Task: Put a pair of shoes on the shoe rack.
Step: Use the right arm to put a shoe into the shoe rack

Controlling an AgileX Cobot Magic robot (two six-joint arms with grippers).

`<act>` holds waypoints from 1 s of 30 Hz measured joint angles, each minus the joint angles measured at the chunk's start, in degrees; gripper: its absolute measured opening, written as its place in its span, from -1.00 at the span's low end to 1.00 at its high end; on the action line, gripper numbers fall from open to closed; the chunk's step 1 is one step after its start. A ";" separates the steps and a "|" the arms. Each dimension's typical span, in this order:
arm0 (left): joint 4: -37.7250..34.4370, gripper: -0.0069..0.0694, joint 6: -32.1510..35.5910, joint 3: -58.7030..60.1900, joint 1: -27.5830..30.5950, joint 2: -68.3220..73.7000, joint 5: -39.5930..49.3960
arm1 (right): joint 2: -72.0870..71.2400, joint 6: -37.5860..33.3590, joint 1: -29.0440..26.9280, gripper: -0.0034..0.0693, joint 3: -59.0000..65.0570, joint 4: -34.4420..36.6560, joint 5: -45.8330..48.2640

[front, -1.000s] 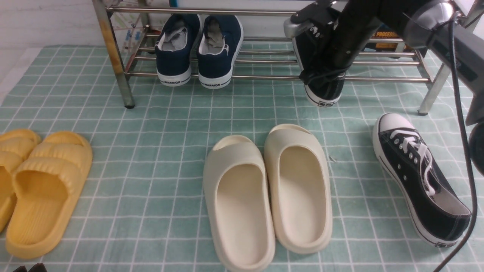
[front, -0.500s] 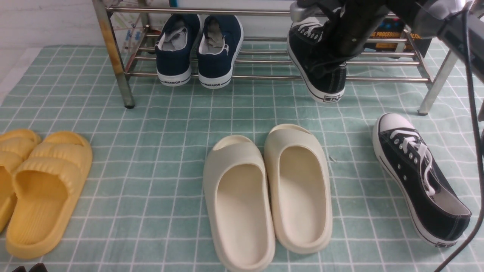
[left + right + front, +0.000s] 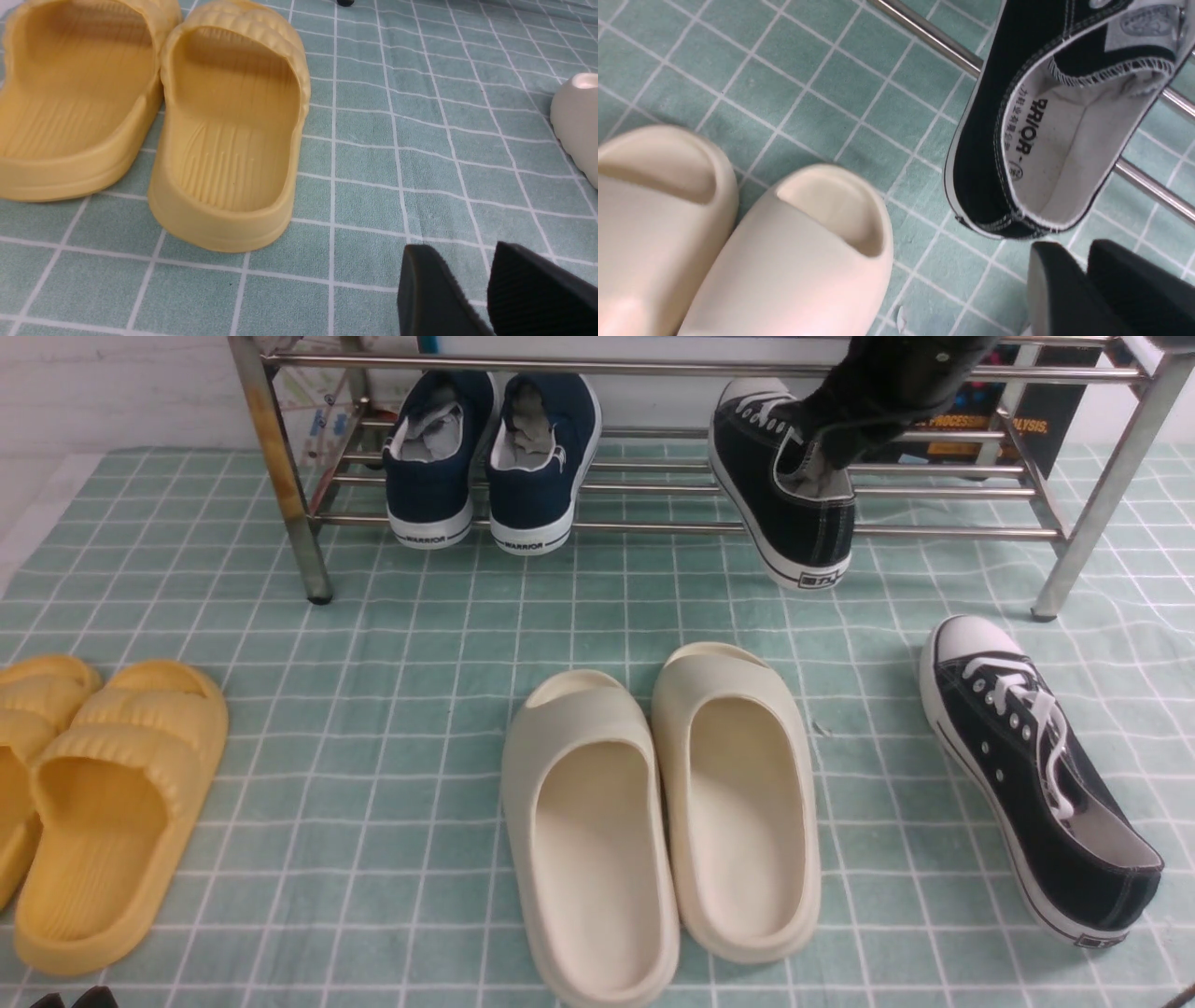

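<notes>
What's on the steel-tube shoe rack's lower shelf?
A pair of navy canvas sneakers and one black canvas sneaker with white laces, heel overhanging. The robot's right arm hides whatever lies behind it.

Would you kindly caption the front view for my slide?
One black sneaker rests on the shoe rack; its mate lies on the mat.

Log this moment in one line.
first sneaker: on rack, heel overhanging | second sneaker: on mat | right gripper: empty, near first | left gripper: empty
</notes>
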 joint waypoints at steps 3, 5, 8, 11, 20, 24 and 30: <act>0.00 -0.25 0.00 0.00 0.00 0.00 0.00 | -2.59 0.35 -0.20 -0.82 4.12 -0.21 -0.05; 0.00 -0.25 0.00 0.00 0.00 0.00 0.00 | -4.27 0.41 -0.78 -0.92 9.16 -0.75 -0.05; 0.00 -0.24 0.00 0.00 0.00 0.00 0.00 | -3.95 0.53 -1.16 -0.92 13.27 -1.34 -0.05; 0.00 -0.23 0.00 0.00 0.00 0.00 0.00 | -2.01 0.60 -1.18 -0.92 16.45 -1.50 -0.87; 0.00 -0.21 0.00 0.00 0.00 0.00 0.00 | 4.59 0.83 -1.18 -0.91 17.19 0.36 -14.94; 0.00 -0.20 0.00 0.00 0.00 0.00 0.00 | 4.74 0.99 -1.18 -0.91 17.38 1.83 -16.41; 0.00 -0.20 0.00 0.00 0.00 0.00 0.00 | 4.76 0.99 -1.13 -0.91 17.51 4.41 -19.92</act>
